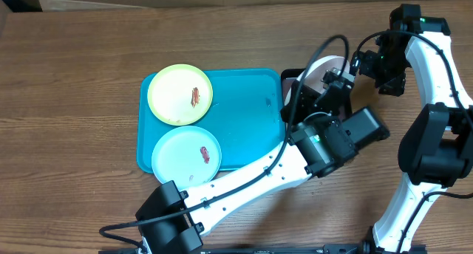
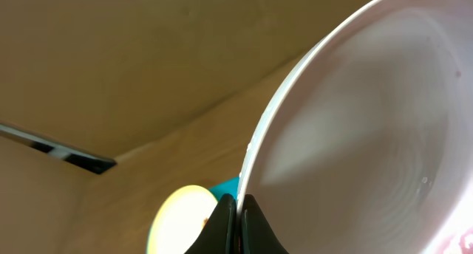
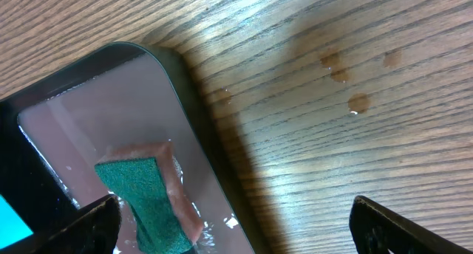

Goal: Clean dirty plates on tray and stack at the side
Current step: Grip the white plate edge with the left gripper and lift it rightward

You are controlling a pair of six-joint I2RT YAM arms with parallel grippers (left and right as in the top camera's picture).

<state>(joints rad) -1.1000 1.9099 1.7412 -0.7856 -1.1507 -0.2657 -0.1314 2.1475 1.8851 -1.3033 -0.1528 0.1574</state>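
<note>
My left gripper point(image 2: 238, 213) is shut on the rim of the white plate point(image 2: 362, 136), held tilted on edge above the black tray; in the overhead view the white plate point(image 1: 323, 68) shows behind the left arm. The yellow-green plate point(image 1: 179, 94) and the light blue plate point(image 1: 186, 155) lie on the turquoise tray point(image 1: 247, 114), each with a reddish-brown smear. My right gripper point(image 3: 235, 224) is open wide and empty, above the black tray's right edge. In the overhead view the right gripper point(image 1: 362, 62) is right of the white plate.
A black tray point(image 3: 185, 91) holds pinkish liquid and a green-topped sponge point(image 3: 144, 202). Water drops point(image 3: 358, 103) lie on the wooden table right of it. The left arm point(image 1: 244, 180) crosses the table's front toward the black tray.
</note>
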